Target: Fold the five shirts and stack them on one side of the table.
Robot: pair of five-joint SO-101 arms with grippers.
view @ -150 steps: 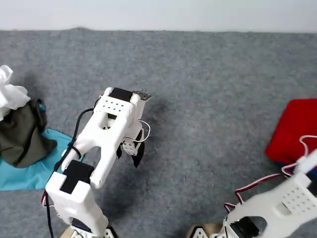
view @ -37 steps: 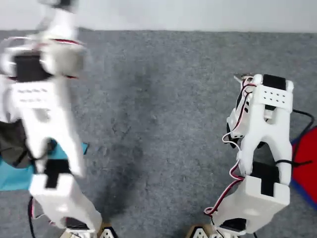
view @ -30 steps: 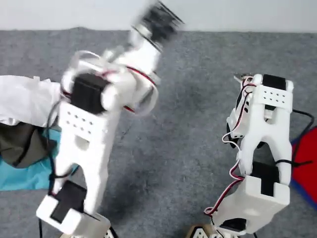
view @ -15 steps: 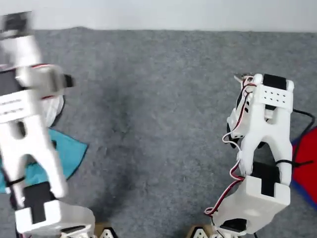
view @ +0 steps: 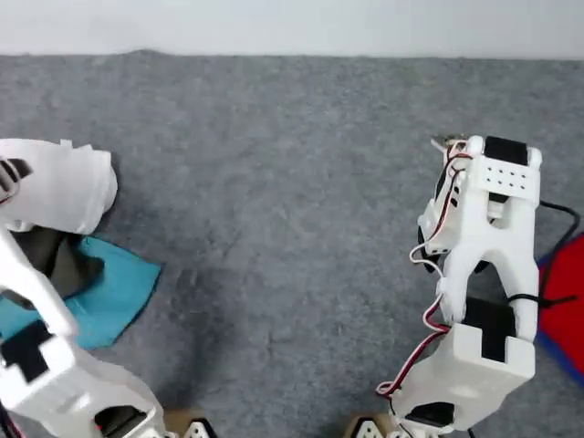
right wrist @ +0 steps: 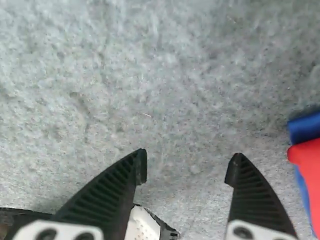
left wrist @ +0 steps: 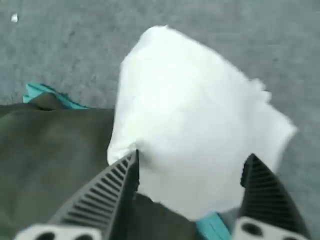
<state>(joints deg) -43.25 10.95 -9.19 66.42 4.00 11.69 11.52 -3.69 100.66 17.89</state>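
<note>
Three heaped shirts (view: 64,187) left, seemingly two stacked shirts (view: 570,306) right

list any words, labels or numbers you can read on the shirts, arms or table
None can be read.
No print shows on the white shirt, dark shirt, teal shirt, red shirt or blue shirt.
The table is plain grey.
The left arm and right arm carry no lettering.
</note>
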